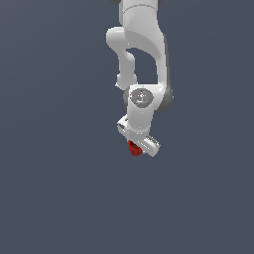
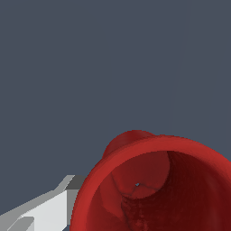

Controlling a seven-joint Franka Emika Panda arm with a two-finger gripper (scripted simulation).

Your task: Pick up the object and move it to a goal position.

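Note:
The object (image 1: 133, 148) is a small red cup-shaped thing tucked right under the white hand of the arm, a little below the middle of the exterior view. My gripper (image 1: 135, 150) points down over it, and the hand hides most of the cup. In the wrist view the object (image 2: 158, 180) fills the near corner, its hollow top facing the camera. One white finger (image 2: 45, 212) lies against its outer wall. The other finger is out of frame. The gripper looks shut on the cup.
Around the arm (image 1: 144, 54) there is only a plain dark grey-blue surface (image 1: 59, 173), with no edges or other objects in either view. No goal marker shows.

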